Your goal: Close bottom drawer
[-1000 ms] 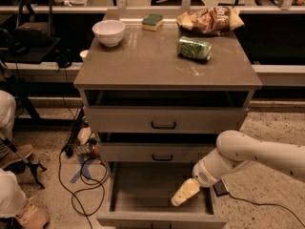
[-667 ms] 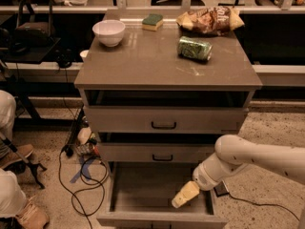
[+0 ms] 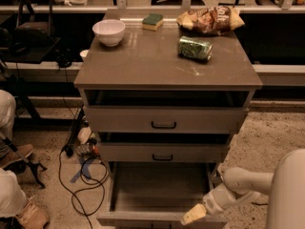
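Note:
The bottom drawer [image 3: 157, 187] of the grey-beige cabinet [image 3: 167, 66] is pulled far out, and its empty inside faces up. Its low front panel [image 3: 138, 219] lies at the bottom edge of the view; the top of its handle just shows. My gripper [image 3: 193, 216], with a cream-coloured tip on a white arm [image 3: 243, 182], comes in from the lower right. It sits at the right part of the drawer's front panel, over the rim. I cannot tell whether it touches the panel.
The middle drawer [image 3: 162, 152] and top drawer [image 3: 164, 119] stand slightly open. On top are a white bowl [image 3: 109, 31], a sponge [image 3: 153, 21], a chip bag [image 3: 209, 19] and a green can [image 3: 195, 48]. Cables [image 3: 76, 175] and a person's shoes [image 3: 14, 156] lie to the left.
My gripper has moved from inside the drawer down and outward to its front rim. The arm has swung lower and to the right. The drawer has not visibly moved.

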`<control>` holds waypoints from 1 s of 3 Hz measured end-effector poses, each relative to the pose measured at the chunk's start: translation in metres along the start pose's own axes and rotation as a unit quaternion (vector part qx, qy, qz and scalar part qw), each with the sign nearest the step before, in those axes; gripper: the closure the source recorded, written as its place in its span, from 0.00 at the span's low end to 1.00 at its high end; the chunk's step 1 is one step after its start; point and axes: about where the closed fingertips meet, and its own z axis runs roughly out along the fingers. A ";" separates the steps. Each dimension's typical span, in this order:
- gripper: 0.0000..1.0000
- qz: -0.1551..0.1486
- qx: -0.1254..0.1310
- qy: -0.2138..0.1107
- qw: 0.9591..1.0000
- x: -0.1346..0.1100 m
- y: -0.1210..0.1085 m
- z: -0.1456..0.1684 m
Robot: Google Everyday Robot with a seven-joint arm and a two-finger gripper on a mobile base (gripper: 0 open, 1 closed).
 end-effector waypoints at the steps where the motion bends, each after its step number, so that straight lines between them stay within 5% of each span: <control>1: 0.25 0.043 -0.012 0.009 0.999 0.025 -0.022 0.031; 3: 0.72 0.114 0.014 0.056 0.992 0.065 -0.071 0.090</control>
